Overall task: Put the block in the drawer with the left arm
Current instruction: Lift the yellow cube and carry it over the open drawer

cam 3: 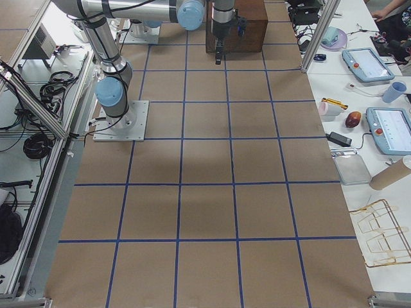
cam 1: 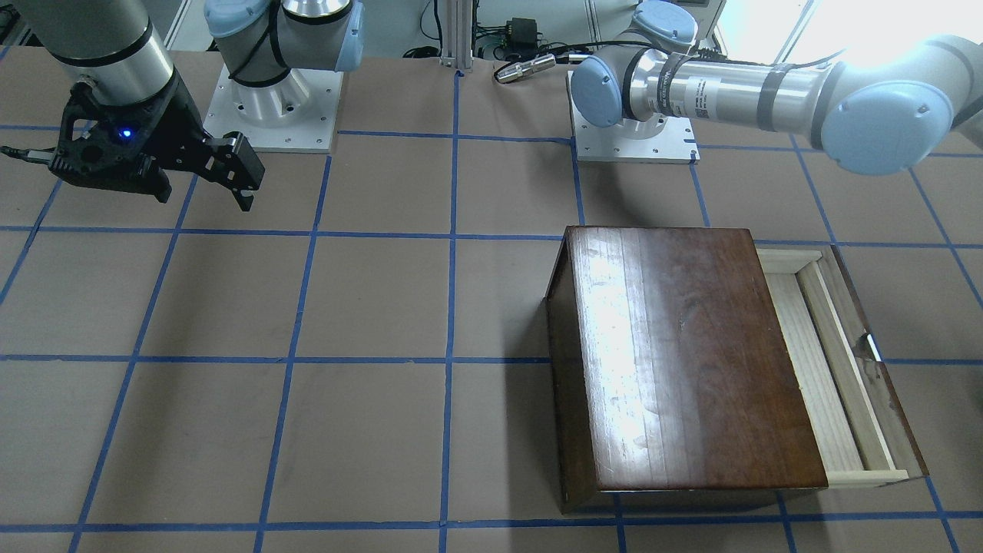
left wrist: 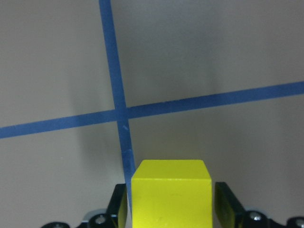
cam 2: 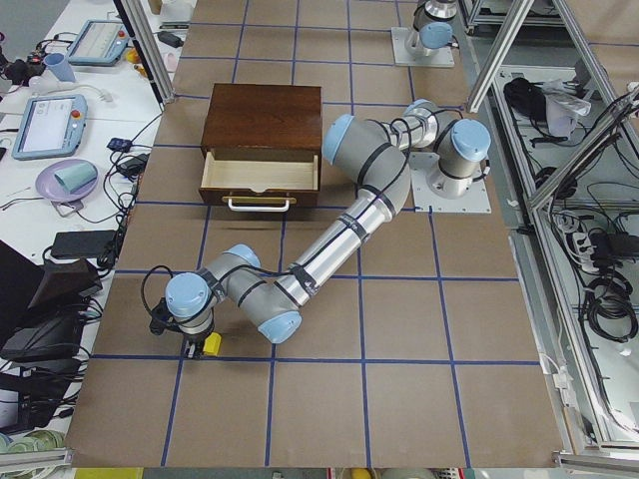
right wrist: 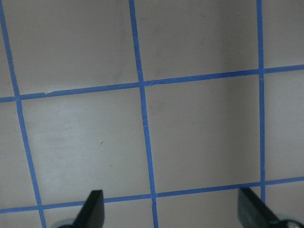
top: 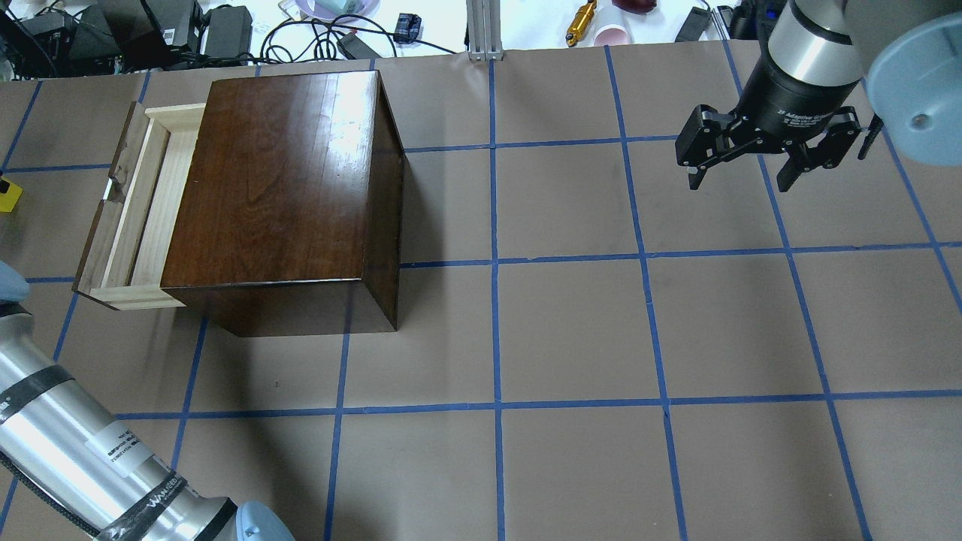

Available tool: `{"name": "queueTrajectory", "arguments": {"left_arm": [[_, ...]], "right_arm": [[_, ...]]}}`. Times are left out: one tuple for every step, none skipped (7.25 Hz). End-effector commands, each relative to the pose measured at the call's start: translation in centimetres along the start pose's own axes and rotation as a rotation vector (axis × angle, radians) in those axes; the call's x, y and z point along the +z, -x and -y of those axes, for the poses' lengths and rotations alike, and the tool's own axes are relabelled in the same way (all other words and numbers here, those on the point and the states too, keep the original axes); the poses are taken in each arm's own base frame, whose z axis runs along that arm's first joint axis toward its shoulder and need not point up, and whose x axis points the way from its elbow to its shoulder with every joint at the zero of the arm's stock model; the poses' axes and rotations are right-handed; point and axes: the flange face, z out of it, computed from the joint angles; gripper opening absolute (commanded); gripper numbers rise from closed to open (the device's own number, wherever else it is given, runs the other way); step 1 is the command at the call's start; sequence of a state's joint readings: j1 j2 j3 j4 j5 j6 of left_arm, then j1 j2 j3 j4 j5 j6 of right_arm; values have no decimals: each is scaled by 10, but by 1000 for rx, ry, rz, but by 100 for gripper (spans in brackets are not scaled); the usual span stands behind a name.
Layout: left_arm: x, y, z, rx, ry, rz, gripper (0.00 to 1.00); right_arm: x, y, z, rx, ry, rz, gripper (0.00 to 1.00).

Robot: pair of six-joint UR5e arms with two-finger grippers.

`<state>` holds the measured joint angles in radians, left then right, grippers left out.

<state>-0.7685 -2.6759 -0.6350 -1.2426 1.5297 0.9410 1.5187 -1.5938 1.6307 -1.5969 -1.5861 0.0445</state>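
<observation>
The small yellow block (left wrist: pixel 171 199) sits between my left gripper's (left wrist: pixel 172 190) black fingers (left wrist: pixel 119 204) in the left wrist view, with only thin slivers showing on either side. In the exterior left view the gripper (cam 2: pixel 195 342) is down at the table on the block (cam 2: pixel 211 344), well away from the box. The block shows at the left edge of the overhead view (top: pixel 7 197). The pale wood drawer (top: pixel 143 210) is pulled out of the dark-brown box (top: pixel 285 173) and looks empty. My right gripper (top: pixel 740 180) hangs open and empty, far from the box.
The left arm's silver forearm (top: pixel 75 451) crosses the near left corner of the overhead view. The arm bases (cam 1: pixel 269 107) stand at the table's robot side. Cables and operator gear (top: pixel 225 30) lie beyond the far edge. Blue tape lines grid the brown table.
</observation>
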Motion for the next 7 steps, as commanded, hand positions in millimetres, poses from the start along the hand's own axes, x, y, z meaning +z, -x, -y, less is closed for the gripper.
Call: {"name": "queueTrajectory", "arguments": {"left_arm": [[-7,0,0,3,-2,7,52],[-14,1,1,3,-6,13,49],[-31,0,1,2,-7,22,49],[-53,-1,1,20,-8,36,49],[-80,-7,-3,21,17,4,49],[-117,-15,-8,20,43,-21,49],[-162,-23,-14,20,66,-20,49]], "right_arm": [[0,0,0,0,0,0,100],[0,0,0,0,0,0,100],[0,0,0,0,0,0,100],[0,0,0,0,0,0,100],[0,0,0,0,0,0,100],[0,0,0,0,0,0,100],[0,0,0,0,0,0,100]]}}
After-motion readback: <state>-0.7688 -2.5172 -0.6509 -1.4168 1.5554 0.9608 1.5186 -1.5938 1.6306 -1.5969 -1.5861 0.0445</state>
